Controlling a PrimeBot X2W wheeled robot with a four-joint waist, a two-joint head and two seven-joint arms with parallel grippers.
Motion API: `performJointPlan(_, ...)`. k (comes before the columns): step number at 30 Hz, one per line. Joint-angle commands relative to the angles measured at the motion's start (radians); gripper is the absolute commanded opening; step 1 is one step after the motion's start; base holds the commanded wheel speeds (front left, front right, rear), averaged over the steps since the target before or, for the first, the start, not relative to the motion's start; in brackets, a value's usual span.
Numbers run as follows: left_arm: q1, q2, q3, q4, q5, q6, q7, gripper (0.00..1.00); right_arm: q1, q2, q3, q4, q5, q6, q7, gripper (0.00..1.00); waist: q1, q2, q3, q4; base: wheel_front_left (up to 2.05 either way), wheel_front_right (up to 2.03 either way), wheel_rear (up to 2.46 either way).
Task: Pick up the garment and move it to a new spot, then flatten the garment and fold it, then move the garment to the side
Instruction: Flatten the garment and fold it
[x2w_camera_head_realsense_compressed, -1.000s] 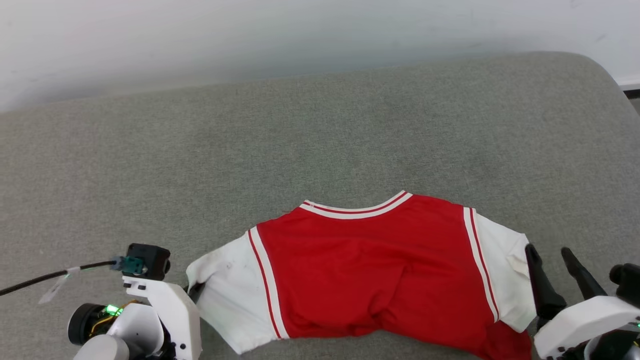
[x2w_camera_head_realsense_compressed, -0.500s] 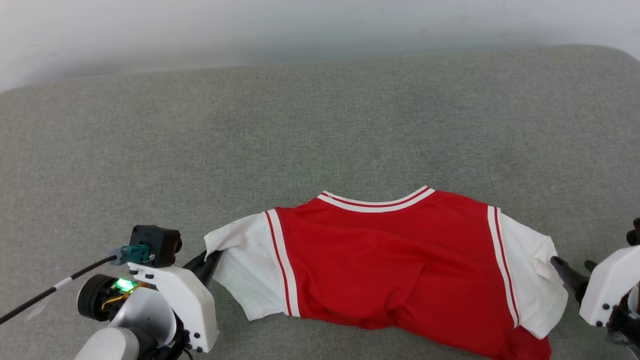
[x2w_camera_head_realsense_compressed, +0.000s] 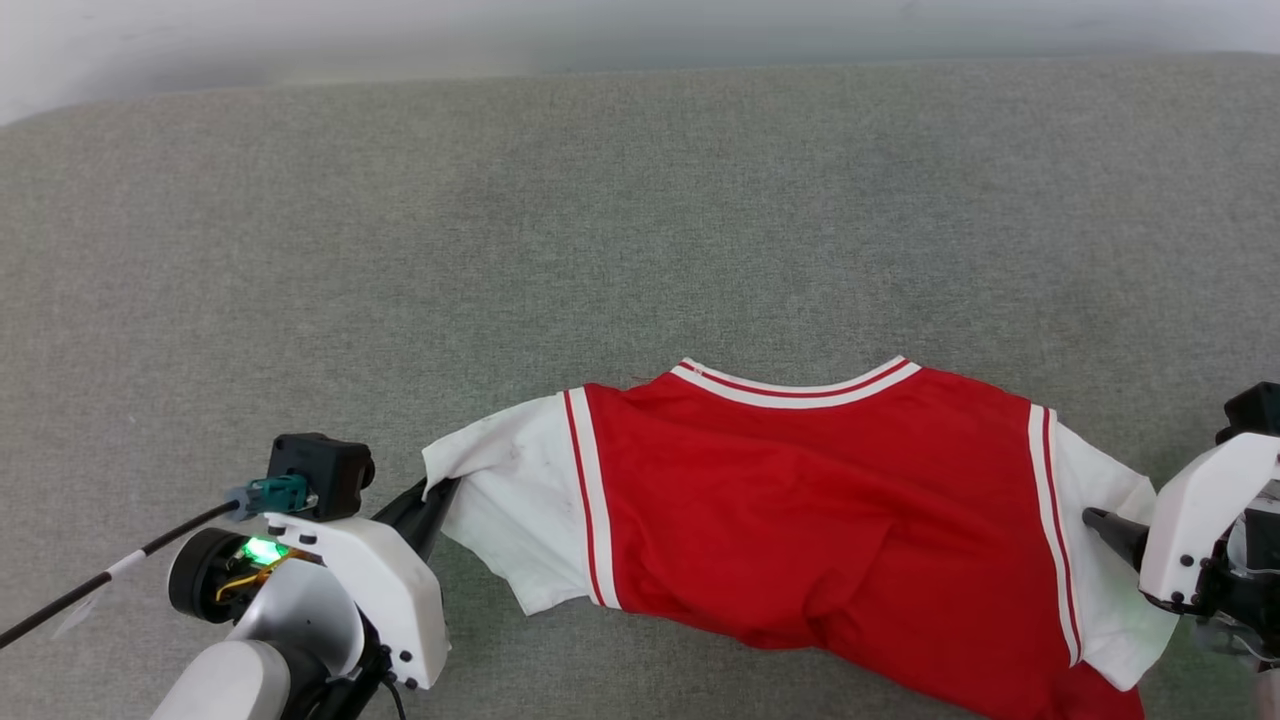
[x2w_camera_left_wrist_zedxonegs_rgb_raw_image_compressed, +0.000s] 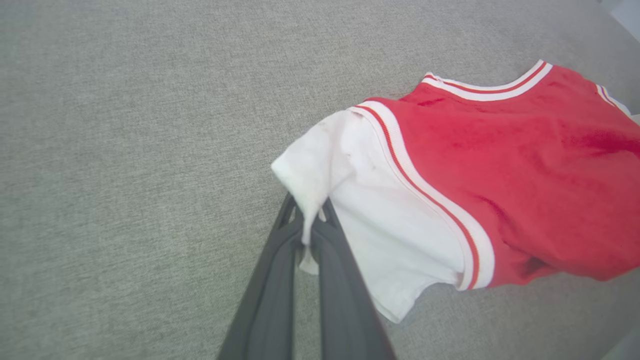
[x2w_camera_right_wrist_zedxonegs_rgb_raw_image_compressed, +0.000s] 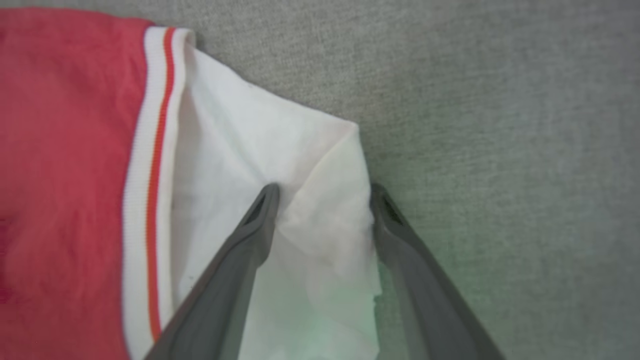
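One garment on show: a bright red jersey-style shirt (x2w_camera_head_realsense_compressed: 800, 520) with two white short sleeves, spread on the grey upholstered surface (x2w_camera_head_realsense_compressed: 600, 200), collar toward the far edge. Its lower right corner runs off the bottom of the head view, so the hem there is cut off. Two pincers are on it. The left pincer (x2w_camera_left_wrist_zedxonegs_rgb_raw_image_compressed: 310, 217) is clamped tight on the left sleeve's edge, a white fold squeezed between the tips. The right pincer (x2w_camera_right_wrist_zedxonegs_rgb_raw_image_compressed: 324, 192) stands apart, fingers either side of the right sleeve's bunched cloth. From the head camera its second finger is hard to make out.
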Motion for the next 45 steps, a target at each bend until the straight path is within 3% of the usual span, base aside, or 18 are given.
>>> performJointPlan(1,-0.009,-0.002,0.001,0.004,-0.004,-0.003,-0.009,0.00,0.027,0.062,0.026,0.055,0.013,0.003,0.032,0.00,0.0000,0.0000,-0.003,0.001,0.00,0.00,0.00)
performJointPlan(10,-0.023,0.010,0.034,0.018,0.004,0.010,-0.062,0.00,-0.050,-0.015,0.045,-0.058,-0.029,0.002,-0.076,0.00,0.0000,0.0000,-0.064,-0.019,0.00,0.00,0.00)
performJointPlan(17,-0.144,0.020,0.070,0.053,0.039,0.024,-0.104,0.00,-0.150,-0.044,0.095,-0.144,-0.100,0.002,-0.211,0.00,0.0000,0.0000,-0.113,-0.031,0.00,0.00,0.00)
performJointPlan(23,-0.313,-0.022,0.102,0.147,0.024,0.009,-0.167,0.00,-0.265,-0.048,0.118,-0.135,-0.139,0.002,-0.286,0.00,0.0000,0.0000,-0.122,-0.029,0.00,0.00,0.00)
performJointPlan(30,-0.581,-0.064,0.137,0.378,-0.014,-0.047,-0.246,0.00,-0.469,-0.023,0.133,-0.088,-0.193,0.002,-0.366,0.00,0.0000,0.0000,-0.086,-0.028,0.00,0.00,0.00)
performJointPlan(39,-0.967,-0.041,0.160,0.631,0.023,-0.084,-0.337,0.00,-0.801,0.008,0.132,0.019,-0.249,0.002,-0.476,0.00,0.0000,0.0000,0.028,-0.032,0.00,0.00,0.00)
performJointPlan(45,-1.194,-0.010,0.161,0.715,0.042,-0.113,-0.376,0.00,-1.024,0.021,0.106,0.094,-0.259,0.002,-0.542,0.00,0.0000,0.0000,0.130,-0.037,0.00,0.00,0.00)
